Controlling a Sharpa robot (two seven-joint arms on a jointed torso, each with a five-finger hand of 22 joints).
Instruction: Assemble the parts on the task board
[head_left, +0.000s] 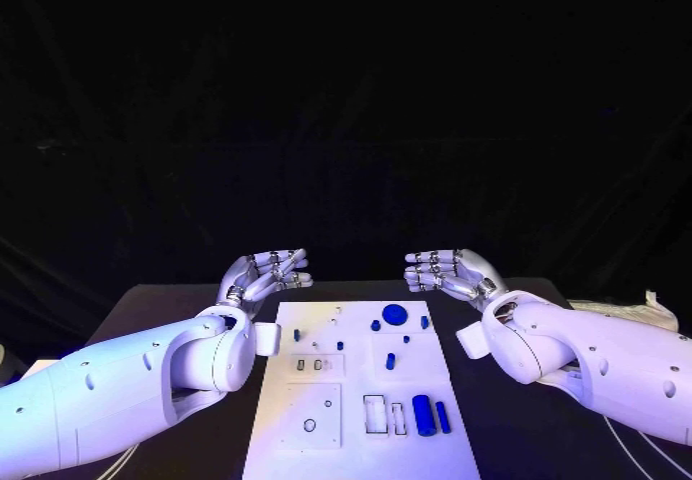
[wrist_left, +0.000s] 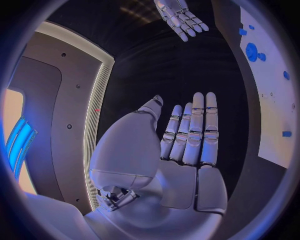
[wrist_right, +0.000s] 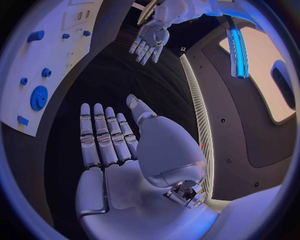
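The white task board (head_left: 346, 440) lies in the middle of the black table, with small blue parts on it. A round blue gear (head_left: 394, 313) sits near its far edge, and a long blue bar (head_left: 421, 413) lies near the front right. My left hand (head_left: 263, 276) hovers beyond the board's far left corner, fingers partly curled, holding nothing. My right hand (head_left: 450, 273) hovers beyond the far right corner, also empty. The left wrist view shows my left hand (wrist_left: 187, 135) partly curled with the board (wrist_left: 275, 115) beside it. The right wrist view shows my right hand (wrist_right: 109, 137) and the gear (wrist_right: 39, 97).
Small blue pegs (head_left: 375, 325) and a short blue pin (head_left: 389, 361) lie mid-board. Rectangular slots (head_left: 375, 413) and a white cover plate (head_left: 312, 414) take up the board's front. Bare black table (head_left: 526, 440) lies to either side of the board.
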